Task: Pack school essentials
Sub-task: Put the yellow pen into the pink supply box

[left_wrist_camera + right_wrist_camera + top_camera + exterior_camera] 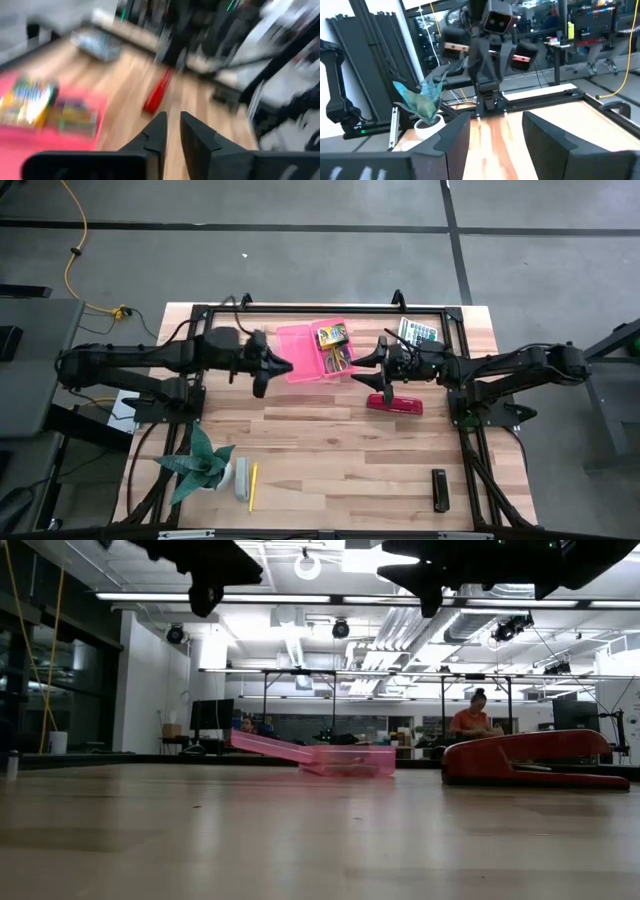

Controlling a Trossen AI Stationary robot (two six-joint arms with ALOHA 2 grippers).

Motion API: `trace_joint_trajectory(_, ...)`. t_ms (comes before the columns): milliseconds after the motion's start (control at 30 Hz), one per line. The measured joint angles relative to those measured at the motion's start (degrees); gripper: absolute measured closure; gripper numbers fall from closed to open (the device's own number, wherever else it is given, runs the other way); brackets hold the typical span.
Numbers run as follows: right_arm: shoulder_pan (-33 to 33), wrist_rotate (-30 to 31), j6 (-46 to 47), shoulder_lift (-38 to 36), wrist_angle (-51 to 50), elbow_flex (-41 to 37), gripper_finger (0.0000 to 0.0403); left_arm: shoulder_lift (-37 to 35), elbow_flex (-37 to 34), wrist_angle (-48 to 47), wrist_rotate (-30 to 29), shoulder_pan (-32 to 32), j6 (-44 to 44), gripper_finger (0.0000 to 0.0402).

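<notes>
Fingers (159, 131) of both arms empty, left narrow, right (451, 137) wide, flanking pink case (300, 352).

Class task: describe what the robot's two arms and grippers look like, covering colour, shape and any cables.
Both arms are dark, nearly black, jointed links with dark cables running along them. The left gripper and the right gripper each end in two dark, wedge-shaped fingers with flat inner faces. Small orange markings show on the left wrist.

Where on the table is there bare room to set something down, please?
The broad wood middle, between the red stapler, the plant and the black piece, is bare. It is crowded at the far edge around the pink tray, under both grippers.
</notes>
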Motion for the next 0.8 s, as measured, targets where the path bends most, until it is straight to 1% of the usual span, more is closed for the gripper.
trace_joint_trajectory(133,0.00,0.00,0.95,0.02,-0.95,0.02,0.0231,7.14,11.73,-21.72,-4.64,-5.46,-5.19,0.0321)
trace_joint_trajectory(233,0.00,0.00,0.97,0.02,-1.66,0.02,0.0231,13.04,18.70,-32.88,-8.55,-11.16,-12.52,0.0300)
trace_joint_trajectory(300,0.00,-0.02,0.97,0.02,-2.38,0.02,0.0231,17.01,21.54,-39.79,-10.82,-14.85,-18.45,0.0291)
trace_joint_trajectory(433,0.00,-0.02,2.73,0.02,-3.40,0.02,0.0231,24.63,24.33,-49.75,-11.45,-20.90,-35.15,0.0286)
trace_joint_trajectory(567,0.00,-0.04,5.05,0.02,-3.94,0.02,0.0231,31.10,24.38,-54.52,-7.50,-26.29,-46.49,0.0286)
trace_joint_trajectory(700,0.00,-0.07,5.04,0.02,-3.94,0.02,0.0231,37.45,24.38,-54.70,0.37,-30.34,-50.31,0.0286)
trace_joint_trajectory(800,0.00,-0.07,5.04,0.02,-4.05,0.03,0.0231,41.91,24.38,-54.06,5.76,-31.96,-52.46,0.0286)
